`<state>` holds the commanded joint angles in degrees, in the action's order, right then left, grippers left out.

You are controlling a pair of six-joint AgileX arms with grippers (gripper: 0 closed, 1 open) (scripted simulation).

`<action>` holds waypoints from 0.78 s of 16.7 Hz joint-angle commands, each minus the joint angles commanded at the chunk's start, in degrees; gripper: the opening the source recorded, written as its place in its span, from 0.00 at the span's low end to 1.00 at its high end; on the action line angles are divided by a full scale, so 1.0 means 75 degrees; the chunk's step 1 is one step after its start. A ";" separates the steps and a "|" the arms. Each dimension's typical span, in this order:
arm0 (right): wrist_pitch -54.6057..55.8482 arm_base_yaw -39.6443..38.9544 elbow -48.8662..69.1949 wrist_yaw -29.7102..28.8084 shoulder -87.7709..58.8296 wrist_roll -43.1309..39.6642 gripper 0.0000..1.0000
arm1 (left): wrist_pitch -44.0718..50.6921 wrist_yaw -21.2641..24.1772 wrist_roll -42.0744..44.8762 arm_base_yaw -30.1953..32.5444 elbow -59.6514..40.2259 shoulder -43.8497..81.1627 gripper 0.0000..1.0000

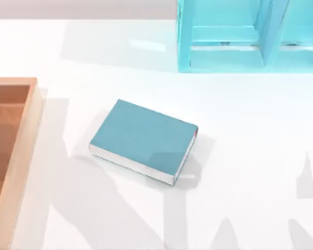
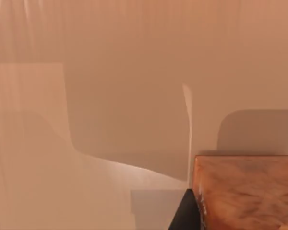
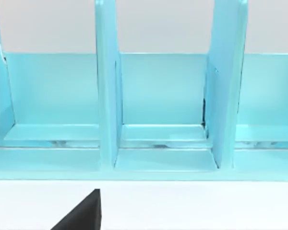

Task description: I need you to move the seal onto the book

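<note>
- Where the left wrist view looks into the one wooden tray (image 1: 26, 151) at the table's left, a dark part of the left gripper (image 2: 185, 215) sits just beside one orange-brown block, seemingly the seal (image 2: 245, 191); whether it is clenched or released cannot be told.
- The right gripper (image 3: 81, 215) faces the one teal shelf unit (image 1: 240, 36) at far right; its state cannot be told either.
- One book (image 1: 141, 138) lies flat mid-table.

Real tabletop test scene, not a rendered one: plain white table (image 1: 240, 156), featureless backdrop, with a teal shelf unit (image 1: 224, 41), wooden tray (image 1: 21, 156) and book (image 1: 141, 138) as props.
</note>
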<state>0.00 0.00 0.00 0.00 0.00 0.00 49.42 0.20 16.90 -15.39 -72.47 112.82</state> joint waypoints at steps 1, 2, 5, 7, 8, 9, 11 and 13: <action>0.0000 0.0000 0.0000 0.0000 0.0000 0.0000 1.00 | 0.0000 0.0000 0.0000 0.0000 0.0000 0.0000 0.00; 0.0000 0.0000 0.0000 0.0000 0.0000 0.0000 1.00 | 0.0001 0.0002 0.0007 0.0013 -0.0003 -0.0015 0.00; 0.0000 0.0000 0.0000 0.0000 0.0000 0.0000 1.00 | -0.0036 -0.0123 -0.0178 0.0181 -0.0287 -0.0140 0.00; 0.0000 0.0000 0.0000 0.0000 0.0000 0.0000 1.00 | 0.0122 -0.0304 -0.0535 0.0518 -0.0841 -0.0243 0.00; 0.0000 0.0000 0.0000 0.0000 0.0000 0.0000 1.00 | 0.0323 -0.0393 -0.0772 0.0745 -0.1183 -0.0279 0.00; 0.0000 0.0000 0.0000 0.0000 0.0000 0.0000 1.00 | 0.0599 -0.0472 -0.1039 0.1001 -0.1546 -0.0317 0.00; 0.0000 0.0000 0.0000 0.0000 0.0000 0.0000 1.00 | 0.1361 -0.0568 -0.1637 0.1574 -0.2261 -0.0436 0.00; 0.0000 0.0000 0.0000 0.0000 0.0000 0.0000 1.00 | 0.2246 -0.0551 -0.2233 0.2155 -0.2805 -0.0635 0.00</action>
<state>0.00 0.00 0.00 0.00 0.00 0.00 66.26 -3.93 0.15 0.77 -93.50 108.06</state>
